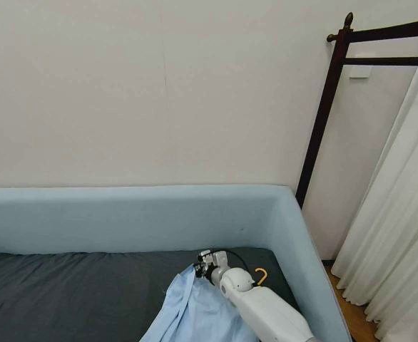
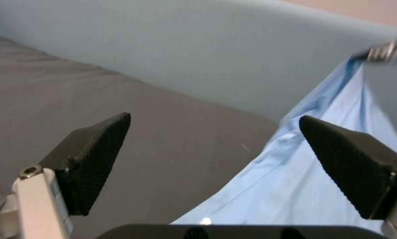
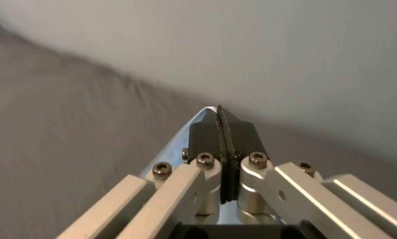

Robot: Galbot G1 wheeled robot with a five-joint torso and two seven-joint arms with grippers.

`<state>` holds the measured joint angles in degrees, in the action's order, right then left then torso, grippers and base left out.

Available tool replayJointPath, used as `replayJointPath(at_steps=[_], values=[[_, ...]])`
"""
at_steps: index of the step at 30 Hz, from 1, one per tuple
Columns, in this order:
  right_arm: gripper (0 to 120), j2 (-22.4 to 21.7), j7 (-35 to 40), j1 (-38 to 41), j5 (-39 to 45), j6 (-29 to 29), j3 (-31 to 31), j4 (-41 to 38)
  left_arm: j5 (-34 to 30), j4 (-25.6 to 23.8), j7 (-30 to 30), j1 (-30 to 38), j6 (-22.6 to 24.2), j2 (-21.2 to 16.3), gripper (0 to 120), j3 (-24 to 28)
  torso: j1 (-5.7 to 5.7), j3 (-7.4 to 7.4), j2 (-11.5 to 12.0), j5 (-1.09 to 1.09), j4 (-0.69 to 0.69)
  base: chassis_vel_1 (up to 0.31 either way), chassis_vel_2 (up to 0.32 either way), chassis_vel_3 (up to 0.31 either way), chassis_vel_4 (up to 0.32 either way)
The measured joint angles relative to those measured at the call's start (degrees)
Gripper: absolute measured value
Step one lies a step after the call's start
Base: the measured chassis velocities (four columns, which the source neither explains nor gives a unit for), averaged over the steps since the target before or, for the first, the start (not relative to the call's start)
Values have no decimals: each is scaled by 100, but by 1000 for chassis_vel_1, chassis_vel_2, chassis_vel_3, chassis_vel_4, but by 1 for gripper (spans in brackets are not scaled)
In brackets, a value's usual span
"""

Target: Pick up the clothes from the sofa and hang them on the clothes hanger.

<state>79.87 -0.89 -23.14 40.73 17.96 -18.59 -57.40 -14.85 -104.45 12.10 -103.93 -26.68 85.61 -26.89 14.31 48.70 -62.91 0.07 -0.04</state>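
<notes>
The right gripper (image 1: 203, 268), at the lower centre of the head view, is clenched on a fold of the light blue shirt (image 1: 195, 313); its 2 black pads (image 3: 237, 140) press flat together with cloth pinched between; the shirt trails down over the sofa's (image 1: 123, 217) dark grey seat (image 1: 66, 292); the left gripper (image 2: 214, 124) hovers fully spread just beside the shirt, grasping nothing; a dark wooden clothes rack (image 1: 323, 114) stands upper right.

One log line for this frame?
right end effector: shut on shirt, above sofa | left end effector: open, beside shirt | shirt: not yet on rack
</notes>
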Motion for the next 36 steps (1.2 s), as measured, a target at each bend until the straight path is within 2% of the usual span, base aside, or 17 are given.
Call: replayJointPath(at_steps=[2,4,7,13,16,19,20,23,24,25,26,27,28,29,31,33,36], values=[[0,-443,155,376,324,37,-130,-1016,-32,0,11,62,35,0,100,0,0,0,0,-1,2,0,0,0,0],[0,-495,172,445,366,43,-144,-1132,-35,-4,13,68,39,1,100,0,0,0,0,-1,1,0,0,0,0],[0,-881,240,1137,819,68,-338,-1906,-50,-64,21,86,53,8,100,-3,0,0,0,0,2,0,0,0,0],[0,-1201,309,1871,1405,101,-396,-2644,-99,-135,33,76,54,48,100,-36,0,-1,0,0,4,0,0,0,0],[0,-1333,407,1965,1597,169,-315,-2946,-119,-150,36,66,54,56,100,-40,0,-1,0,-1,4,0,0,0,0],[0,-1957,591,1805,2046,294,-94,-3910,-125,-156,38,51,46,51,100,-43,0,-2,-1,-2,4,0,0,0,0],[0,-1957,591,1805,2046,294,-94,-3910,-125,-156,38,51,46,51,100,-43,0,-2,-1,-2,4,0,0,0,0],[0,-2750,621,1221,2142,321,89,-4685,-125,-119,36,48,31,26,100,-36,0,-1,0,1,3,0,0,0,0],[0,-3233,605,714,2088,268,189,-5011,-120,-93,35,49,31,14,100,-26,-1,-2,-1,-1,-2,0,0,0,0],[0,-3518,579,250,2027,226,299,-5152,-106,-72,33,50,30,11,100,-19,-1,-2,-1,0,-2,0,0,0,0],[0,-3518,579,250,2027,226,299,-5152,-106,-72,33,50,30,11,100,-19,-1,-2,-1,0,-2,0,0,0,0],[0,-3746,544,-435,1924,190,503,-5231,-83,-48,29,52,30,10,100,-2,0,-1,-1,3,-4,0,0,0,0],[0,-3815,527,-791,1860,182,623,-5232,-61,-34,21,53,30,9,100,15,0,-1,-1,5,-4,0,0,0,0],[0,-3815,527,-791,1860,182,623,-5232,-61,-34,21,53,30,9,100,15,0,-1,-1,5,-4,0,0,0,0],[0,-3846,495,-1659,1659,146,891,-5079,2,-3,3,55,30,20,100,53,-1,-2,-1,2,0,0,0,0,0],[0,-3664,467,-2524,1350,82,1092,-4588,84,30,-10,53,33,36,100,91,-1,-1,-1,4,1,0,0,0,0],[0,-3416,463,-2809,1103,13,1167,-4135,139,43,-23,43,37,46,100,118,-1,-1,-1,2,0,0,0,0,0]])
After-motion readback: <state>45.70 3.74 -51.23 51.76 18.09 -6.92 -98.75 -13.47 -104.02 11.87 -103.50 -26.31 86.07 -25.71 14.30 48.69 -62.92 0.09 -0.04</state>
